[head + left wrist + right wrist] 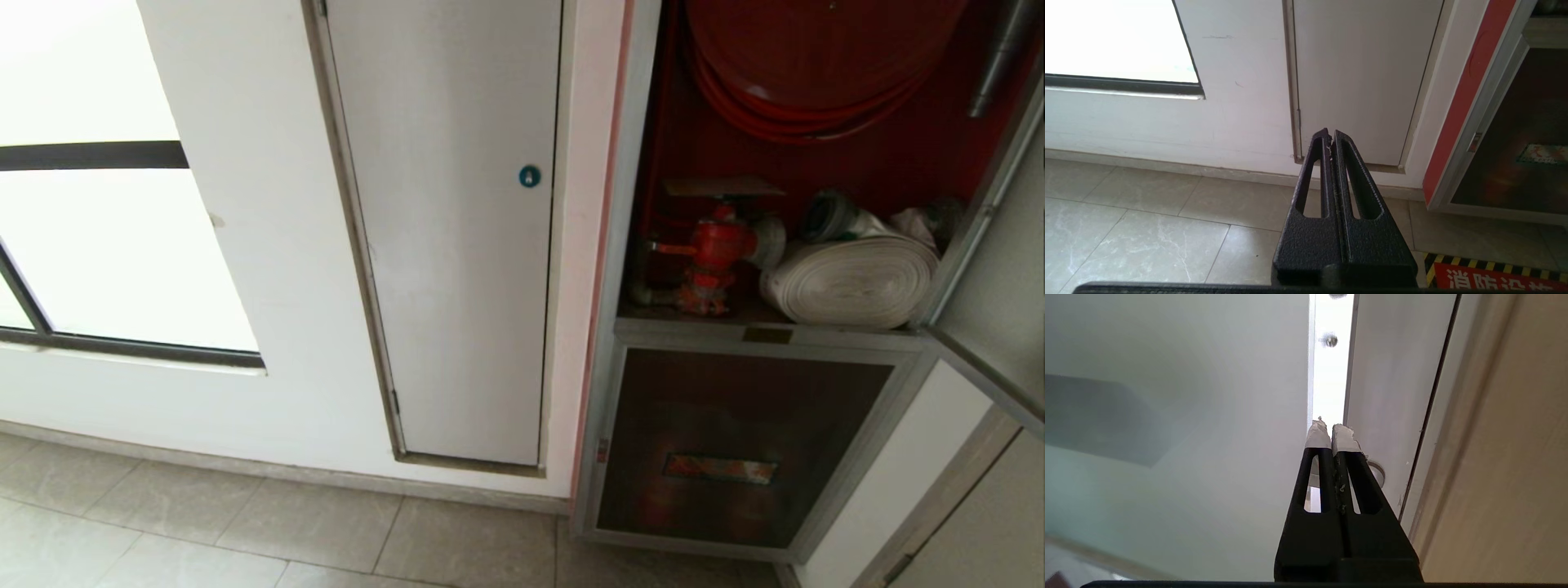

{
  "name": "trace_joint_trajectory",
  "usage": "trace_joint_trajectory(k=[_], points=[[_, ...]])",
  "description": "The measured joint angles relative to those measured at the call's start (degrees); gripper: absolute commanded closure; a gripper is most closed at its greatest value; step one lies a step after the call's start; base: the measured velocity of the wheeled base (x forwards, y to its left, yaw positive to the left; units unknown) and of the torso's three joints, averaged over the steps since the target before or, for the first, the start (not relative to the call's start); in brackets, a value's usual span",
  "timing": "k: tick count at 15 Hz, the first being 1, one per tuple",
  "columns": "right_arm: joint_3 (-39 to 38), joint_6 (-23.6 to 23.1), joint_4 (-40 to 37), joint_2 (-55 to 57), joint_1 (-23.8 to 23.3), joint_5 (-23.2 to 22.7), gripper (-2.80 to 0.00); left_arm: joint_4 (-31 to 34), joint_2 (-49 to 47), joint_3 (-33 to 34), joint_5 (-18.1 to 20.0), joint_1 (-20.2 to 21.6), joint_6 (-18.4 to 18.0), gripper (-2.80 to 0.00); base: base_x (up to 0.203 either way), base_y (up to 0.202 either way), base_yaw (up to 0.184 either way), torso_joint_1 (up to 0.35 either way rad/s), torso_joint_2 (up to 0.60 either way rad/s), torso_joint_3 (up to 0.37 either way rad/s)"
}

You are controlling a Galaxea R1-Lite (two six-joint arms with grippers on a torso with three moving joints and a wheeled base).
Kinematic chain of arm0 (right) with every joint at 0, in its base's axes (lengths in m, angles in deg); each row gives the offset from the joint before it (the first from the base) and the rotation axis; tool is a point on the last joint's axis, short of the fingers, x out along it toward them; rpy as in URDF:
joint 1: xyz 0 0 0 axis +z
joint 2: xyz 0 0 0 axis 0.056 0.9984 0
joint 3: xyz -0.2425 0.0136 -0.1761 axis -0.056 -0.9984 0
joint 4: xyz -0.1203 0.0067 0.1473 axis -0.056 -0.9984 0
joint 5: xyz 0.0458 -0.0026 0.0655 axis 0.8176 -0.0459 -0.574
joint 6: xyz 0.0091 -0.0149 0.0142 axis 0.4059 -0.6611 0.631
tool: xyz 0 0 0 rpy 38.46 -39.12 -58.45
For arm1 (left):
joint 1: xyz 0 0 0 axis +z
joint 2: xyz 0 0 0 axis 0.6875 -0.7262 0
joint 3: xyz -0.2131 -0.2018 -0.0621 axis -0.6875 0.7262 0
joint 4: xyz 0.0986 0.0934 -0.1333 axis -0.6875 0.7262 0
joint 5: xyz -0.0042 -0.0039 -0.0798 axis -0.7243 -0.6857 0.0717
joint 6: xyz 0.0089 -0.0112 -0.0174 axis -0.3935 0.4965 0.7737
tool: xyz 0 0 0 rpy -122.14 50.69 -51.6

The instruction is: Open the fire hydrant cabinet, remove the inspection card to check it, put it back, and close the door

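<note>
The cabinet (620, 245) stood open, its door (1000, 269) swung right; the card (722, 187) lay atop the valve (718, 253). The right gripper (1331, 430), fingers together and empty, pointed at the door's edge. The left gripper (1331, 136) hung closed, parked.

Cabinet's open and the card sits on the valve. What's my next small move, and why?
Probably ease the shut right hand against the door to start swinging it closed: the inspection card lies on the red valve, and the hand sits beside the door, empty.
</note>
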Motion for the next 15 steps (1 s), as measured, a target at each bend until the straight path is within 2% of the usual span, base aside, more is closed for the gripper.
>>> trace_joint_trajectory(k=[10, 15], points=[[-0.90, 0.35, 1.10, 5.23, -9.44, -0.79, 0.00, 0.01, 0.00, 0.00, 0.01, 0.00, 0.00, 0.00, 0.000, 0.000, 0.000, 0.000, 0.00, 0.000], [-0.48, 0.24, 1.05, 6.05, -11.88, -0.81, 0.00, -0.01, 0.00, 0.00, -0.01, 0.00, 0.00, 0.00, 0.000, 0.000, 0.000, 0.000, 0.00, 0.000]])
